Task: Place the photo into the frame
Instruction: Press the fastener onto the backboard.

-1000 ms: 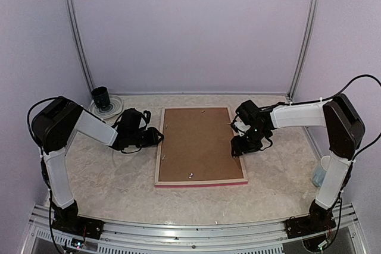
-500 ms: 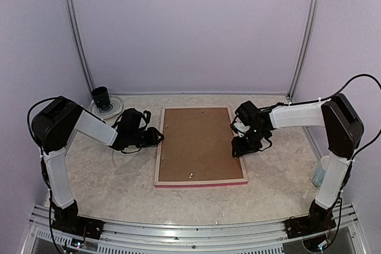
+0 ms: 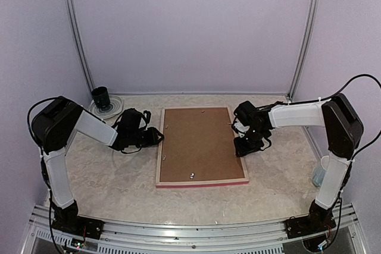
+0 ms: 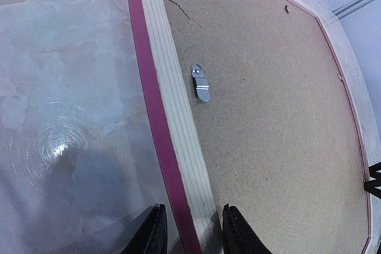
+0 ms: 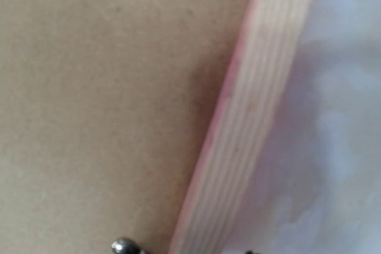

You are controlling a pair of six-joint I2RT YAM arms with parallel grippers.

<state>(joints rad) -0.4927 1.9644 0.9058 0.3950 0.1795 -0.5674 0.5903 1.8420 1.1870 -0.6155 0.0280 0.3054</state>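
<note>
Lying back-up, the frame (image 4: 178, 141) hides its front (backing board (image 4: 268, 123) showing).

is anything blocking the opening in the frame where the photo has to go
Yes. The frame lies face down, and the brown backing board fills its back from rail to rail, so the opening is covered. The photo itself is not in view.
</note>
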